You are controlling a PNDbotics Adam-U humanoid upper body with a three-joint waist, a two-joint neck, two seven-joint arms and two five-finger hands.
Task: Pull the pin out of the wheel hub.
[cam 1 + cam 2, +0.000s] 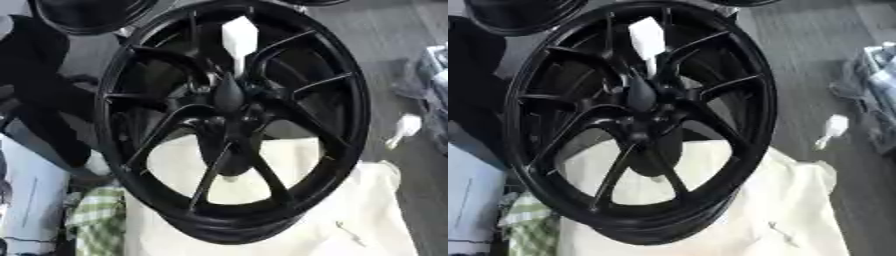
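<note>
Nearest to me I see a cream cloth [350, 220] under the lower rim of the black wheel [346, 100], which stands tilted. At its hub [229, 97] a white pin [239, 37] sticks up and away. I see neither hand, so their state is unknown.

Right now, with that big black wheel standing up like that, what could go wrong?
1. The wheel stands tilted on a soft cream cloth; a tug on the white pin sticking out near the hub might rock or tip it.
2. No robot hand shows in either view, so I cannot tell whether anything steadies the wheel.
3. A white object is in mid-air to the right, where a falling wheel could hit it.
</note>
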